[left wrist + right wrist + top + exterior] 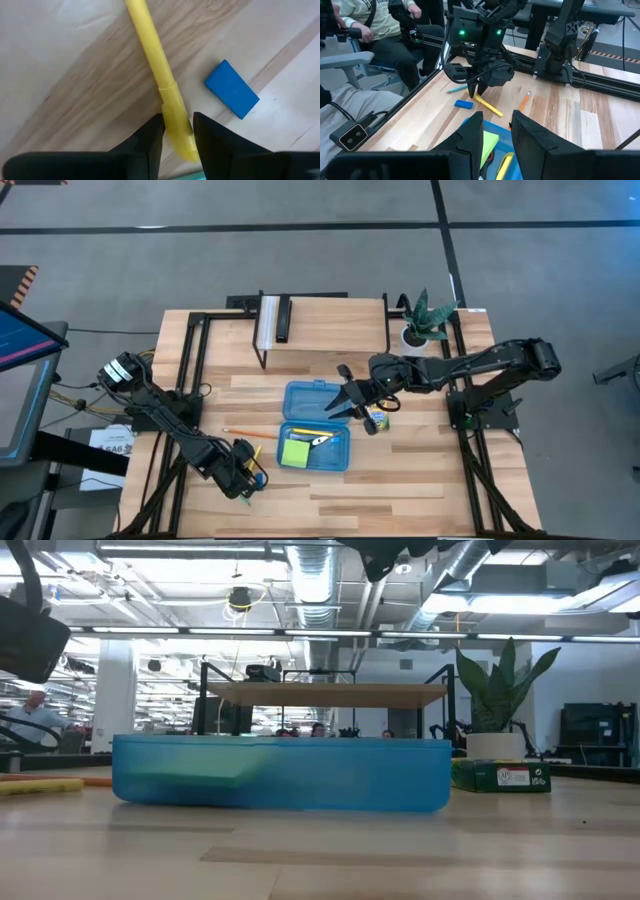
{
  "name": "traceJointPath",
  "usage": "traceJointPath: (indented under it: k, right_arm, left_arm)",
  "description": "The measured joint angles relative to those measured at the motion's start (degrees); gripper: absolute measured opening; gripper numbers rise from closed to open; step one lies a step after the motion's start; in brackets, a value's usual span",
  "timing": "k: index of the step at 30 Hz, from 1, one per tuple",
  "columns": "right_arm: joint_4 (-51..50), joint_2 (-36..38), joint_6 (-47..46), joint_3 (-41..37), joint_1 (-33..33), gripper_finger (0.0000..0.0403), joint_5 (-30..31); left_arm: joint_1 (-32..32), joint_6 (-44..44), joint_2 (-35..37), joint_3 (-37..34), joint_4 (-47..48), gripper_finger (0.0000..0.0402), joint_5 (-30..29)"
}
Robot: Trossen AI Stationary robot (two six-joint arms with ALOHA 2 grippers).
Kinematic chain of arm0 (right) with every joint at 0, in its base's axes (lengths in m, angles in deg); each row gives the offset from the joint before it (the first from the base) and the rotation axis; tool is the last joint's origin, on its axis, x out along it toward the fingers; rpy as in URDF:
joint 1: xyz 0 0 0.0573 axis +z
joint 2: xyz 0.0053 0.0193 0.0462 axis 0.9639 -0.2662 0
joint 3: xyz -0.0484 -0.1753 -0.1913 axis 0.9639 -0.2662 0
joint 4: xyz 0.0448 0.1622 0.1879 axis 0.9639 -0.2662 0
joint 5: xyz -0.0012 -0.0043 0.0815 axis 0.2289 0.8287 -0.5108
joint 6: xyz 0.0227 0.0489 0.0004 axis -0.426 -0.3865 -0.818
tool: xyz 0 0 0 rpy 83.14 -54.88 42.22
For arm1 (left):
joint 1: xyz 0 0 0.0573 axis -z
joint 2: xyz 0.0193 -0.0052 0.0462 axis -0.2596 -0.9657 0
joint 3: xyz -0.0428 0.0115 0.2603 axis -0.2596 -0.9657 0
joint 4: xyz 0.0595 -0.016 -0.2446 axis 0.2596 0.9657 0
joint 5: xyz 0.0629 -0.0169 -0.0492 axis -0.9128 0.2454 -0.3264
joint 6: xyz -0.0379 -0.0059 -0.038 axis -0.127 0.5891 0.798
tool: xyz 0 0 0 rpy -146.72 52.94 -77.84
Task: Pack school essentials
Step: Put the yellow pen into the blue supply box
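**Wooden worktop: left claw straddles the yellow pencil, case lies toward the middle**

Pale planks of the worktop [400, 480] carry everything here, and the piece that matters is the yellow pencil [159, 75], lying flat on the wood at the near-left part of the surface. Its long axis runs straight away from the left claw [177, 131], and its near end sits between that claw's two dark fingers [150, 137]. They stand either side of the shaft with a little gap showing, so I judge the claw to be parted around the pencil, not yet clamped on it.

Just beside the pencil, apart from it, lies the small blue eraser [231, 89]. A light-blue pen [456, 90] and an orange pencil [524, 101] rest on the wood nearby.

Toward the centre from the left claw [243, 470] stands the open blue plastic case [316, 430], its lower tray already holding a lime-green sticky-note pad [295, 451] and a few small items. The pencil's carry therefore runs from the left claw toward the middle of the worktop, and the left arm is plainly the nearer one.

The right claw [345, 402] hovers over the case's right edge, fingers slightly apart and empty. The crayon box [377, 419] lies just past it, and a potted plant [425, 320] stands at the far right corner.
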State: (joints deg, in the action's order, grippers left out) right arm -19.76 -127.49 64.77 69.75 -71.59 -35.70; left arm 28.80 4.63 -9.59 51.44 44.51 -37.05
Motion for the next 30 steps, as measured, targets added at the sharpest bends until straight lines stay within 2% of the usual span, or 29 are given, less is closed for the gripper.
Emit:
traceJointPath:
  k: [3,10,17,19,22,25,30]
  right_arm:
    - [0.0,0.0,0.0,0.0,0.0,0.012,0.0]
    - [0.0,0.0,0.0,0.0,0.0,0.012,0.0]
    - [0.0,0.0,0.0,0.0,0.0,0.012,0.1]
    - [-0.3,0.0,0.0,0.0,0.0,0.012,1.8]
    - [-4.1,1.9,0.3,-0.1,0.0,0.012,8.6]
    - [-5.8,4.5,0.5,-0.1,-0.2,0.012,10.4]
    - [-5.9,7.5,3.0,-0.2,1.2,0.012,10.4]
  left_arm:
    - [-0.6,-2.0,-0.1,0.0,0.4,0.0086,0.5]
    - [-1.3,-4.2,0.8,-0.1,1.8,0.0011,0.8]
    - [-1.4,-4.5,7.1,1.7,14.9,0.0009,-2.7]
    - [-1.7,-6.5,9.5,2.8,19.4,0.0004,-4.2]
    - [-2.7,-16.2,13.0,5.2,21.2,0.0004,-8.8]
    - [-6.1,-27.5,14.9,7.1,22.0,0.0003,-12.0]
    - [-15.9,-54.1,13.2,11.6,18.1,0.0002,-9.4]
